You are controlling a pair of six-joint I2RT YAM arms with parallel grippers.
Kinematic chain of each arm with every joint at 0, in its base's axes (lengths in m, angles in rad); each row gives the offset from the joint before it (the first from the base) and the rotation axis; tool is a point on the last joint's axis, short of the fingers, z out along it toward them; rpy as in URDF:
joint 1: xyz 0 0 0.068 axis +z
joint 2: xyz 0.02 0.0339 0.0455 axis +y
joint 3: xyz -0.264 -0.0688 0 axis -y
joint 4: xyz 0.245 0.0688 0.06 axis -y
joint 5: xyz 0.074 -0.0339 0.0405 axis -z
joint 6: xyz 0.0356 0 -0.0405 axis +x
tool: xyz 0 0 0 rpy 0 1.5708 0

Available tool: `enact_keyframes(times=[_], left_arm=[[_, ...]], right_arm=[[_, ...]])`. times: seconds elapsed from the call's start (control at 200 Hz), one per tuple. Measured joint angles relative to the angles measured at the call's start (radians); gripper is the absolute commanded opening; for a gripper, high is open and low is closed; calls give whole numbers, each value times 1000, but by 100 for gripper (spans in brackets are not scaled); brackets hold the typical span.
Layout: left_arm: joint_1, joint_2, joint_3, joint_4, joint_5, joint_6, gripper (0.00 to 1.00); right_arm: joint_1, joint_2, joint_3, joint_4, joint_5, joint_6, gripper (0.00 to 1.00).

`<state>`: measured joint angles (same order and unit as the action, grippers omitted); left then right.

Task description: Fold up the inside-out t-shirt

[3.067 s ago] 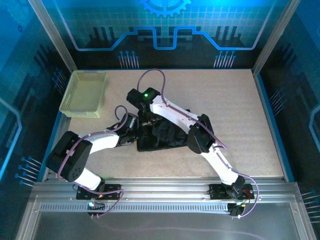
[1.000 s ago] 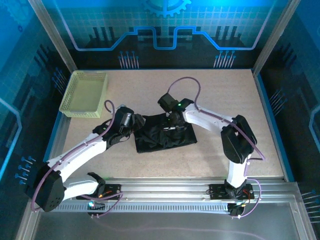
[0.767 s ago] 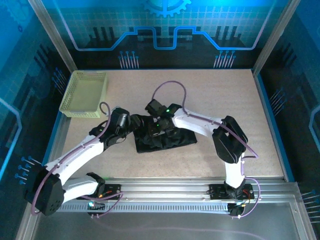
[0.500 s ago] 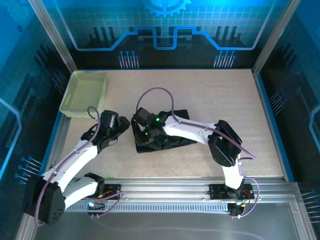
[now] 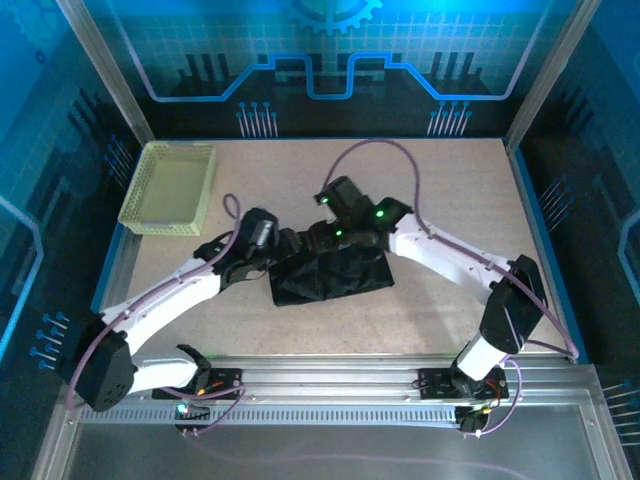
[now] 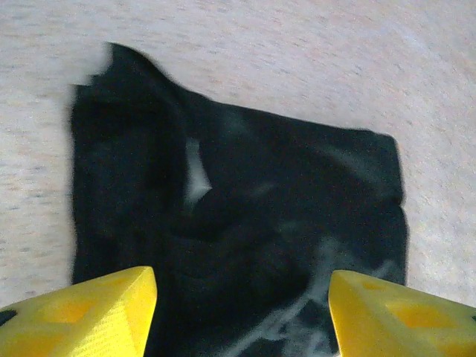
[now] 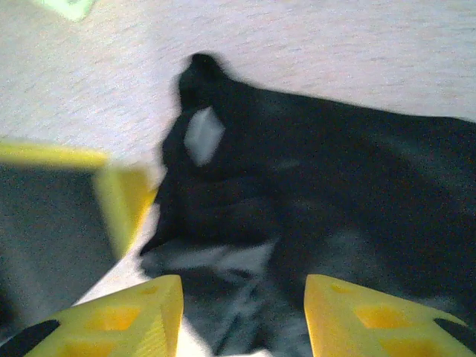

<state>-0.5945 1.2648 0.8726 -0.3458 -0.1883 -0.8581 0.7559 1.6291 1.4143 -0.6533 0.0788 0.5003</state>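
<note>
- The inside-out t-shirt (image 5: 335, 275) lies in a dark, lumpy heap in the middle of the table (image 5: 450, 190). It is partly folded but not neat yet.
- The mesh basket (image 5: 170, 185) sits well apart from the shirt, out at its 10 o'clock.
- In the left wrist view, the small white tag (image 6: 195, 178) shows on the shirt, toward 10 o'clock of the heap.
- The left gripper (image 6: 238, 279) hangs at the shirt's 9 o'clock edge. Its yellow fingers are wide apart and it holds nothing. The cloth is well below them.
- The right gripper (image 7: 242, 281) hangs at the shirt's 11 o'clock edge, very near the left one. Its fingers are apart too, with nothing pinched between them.
- The step in hand looks like getting a good hold of that end of the shirt for the next fold.
- To do it well, each gripper should come down on its own bit of the edge and pinch all the layers there, not just the top one.
- Both should lift together and stay low, so the cloth does not slip or open up.
- Then they should carry the edge toward 3 o'clock and lay it flat.
- The two grippers are close, so they must take care not to bump.
- Both wrist views are blurry, so I cannot tell the layers apart.
</note>
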Motion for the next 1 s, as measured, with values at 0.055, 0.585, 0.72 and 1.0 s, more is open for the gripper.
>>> enact_keyframes(times=[0.055, 0.585, 0.72, 1.0], left_arm=[[-55, 44, 36, 3, -6, 4, 65], [-247, 398, 153, 164, 65, 0, 62], [-241, 424, 143, 171, 51, -4, 61], [-216, 171, -130, 110, -111, -129, 62]], right_arm=[[-64, 8, -41, 19, -5, 6, 48], [-228, 134, -193, 190, -140, 57, 48], [-262, 178, -210, 210, -147, 68, 48], [-264, 256, -209, 179, -78, 107, 48]])
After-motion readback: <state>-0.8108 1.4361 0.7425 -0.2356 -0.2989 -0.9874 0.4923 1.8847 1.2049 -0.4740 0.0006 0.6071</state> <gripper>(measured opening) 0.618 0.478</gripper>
